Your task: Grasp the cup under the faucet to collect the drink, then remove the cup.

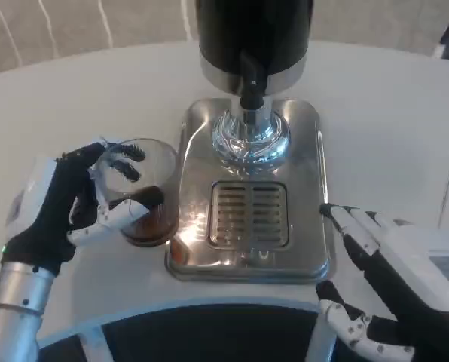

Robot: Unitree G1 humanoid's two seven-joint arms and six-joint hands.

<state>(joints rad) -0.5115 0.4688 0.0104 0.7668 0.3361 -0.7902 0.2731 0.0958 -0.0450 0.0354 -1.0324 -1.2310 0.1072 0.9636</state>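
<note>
So the cup (143, 192) is a clear tumbler held up above the white bench (74, 98), just left of the dispenser's steel base (248, 226). It's clearly not under the faucet (250, 92) right now; it's off the drip grate (248, 215) altogether. There's a shallow layer of brown drink in the bottom, so I'd guess the collecting part is done and this is the remove stage.

The left robot hand (62, 207) is wrapped around the cup from the left side, fingers curling round the front and back of the wall about mid-height, so it's grasping it. The right robot hand (375, 279) hovers by the right edge of the base with its fingers stretched out and nothing in them.

Handling thoughts: it looks like rigid clear plastic or glass, can't tell which. Either way the wall is smooth and probably slick, and with that little liquid in it the thing should be light, so it won't take much squeeze. If it's thin plastic, too much grip could flex the wall. Mid-height wrap seems like the right spot: low enough to stay stable, clear of the rim. Main worry is tilting it and sloshing the drink, so keep it upright.
</note>
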